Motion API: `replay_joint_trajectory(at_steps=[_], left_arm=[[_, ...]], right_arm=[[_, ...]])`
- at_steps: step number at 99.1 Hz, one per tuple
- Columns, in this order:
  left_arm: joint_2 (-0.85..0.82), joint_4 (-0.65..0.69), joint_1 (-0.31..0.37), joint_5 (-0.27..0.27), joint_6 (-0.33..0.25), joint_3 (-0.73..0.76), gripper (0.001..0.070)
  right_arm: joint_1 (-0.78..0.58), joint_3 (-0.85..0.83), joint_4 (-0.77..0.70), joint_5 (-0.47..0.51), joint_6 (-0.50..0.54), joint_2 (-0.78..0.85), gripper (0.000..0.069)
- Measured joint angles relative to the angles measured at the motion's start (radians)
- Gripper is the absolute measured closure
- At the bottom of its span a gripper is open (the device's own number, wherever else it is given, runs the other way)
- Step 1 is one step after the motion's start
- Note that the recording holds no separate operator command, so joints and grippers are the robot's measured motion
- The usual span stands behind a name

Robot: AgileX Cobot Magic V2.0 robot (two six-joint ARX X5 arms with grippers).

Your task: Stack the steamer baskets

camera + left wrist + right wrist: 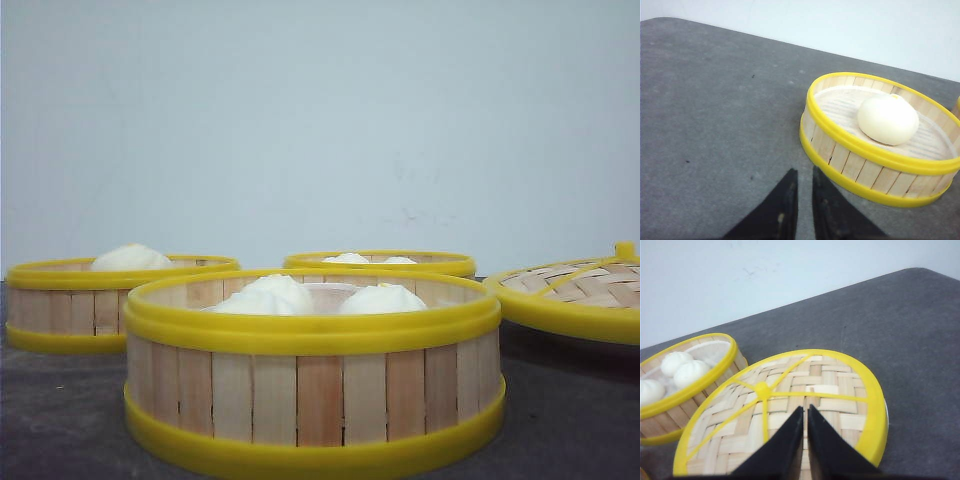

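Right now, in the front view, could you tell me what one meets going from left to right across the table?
Left steamer basket with one bun → near centre steamer basket with buns → woven lid. The far basket sits behind the centre one, so I leave it unplaced.

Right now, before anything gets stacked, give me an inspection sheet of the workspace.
Surface: dark grey table, a few small specks.
Job's things: three steamer baskets, none stacked: near basket with buns, left basket with one bun, far basket with buns.
Clutter: woven lid lying tilted at the right.
Grippers: left gripper shut, empty, beside the left basket; right gripper shut, empty, over the lid.
Cables: nothing seen.
Surroundings: plain white wall.
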Motion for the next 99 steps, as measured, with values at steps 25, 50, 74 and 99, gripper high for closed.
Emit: replay_joint_trajectory(at_steps=[25,50,74,99], left_arm=[[0.028,-0.026,0.000,-0.002,-0.046,0.045,0.0685],[0.240,-0.043,0.000,-0.002,-0.083,0.343,0.0685],[0.517,-0.174,0.000,0.033,-0.033,0.696,0.0685],[0.615,-0.223,-0.017,0.107,0.016,0.793,0.0530]], right_arm=[[0.000,0.061,-0.068,-0.008,0.044,0.023,0.0682],[0.000,0.354,-0.159,-0.056,0.027,0.264,0.0682],[0.026,0.757,-0.382,-0.085,-0.124,0.578,0.0682],[0.095,0.960,-0.484,-0.086,-0.198,0.726,0.0440]])
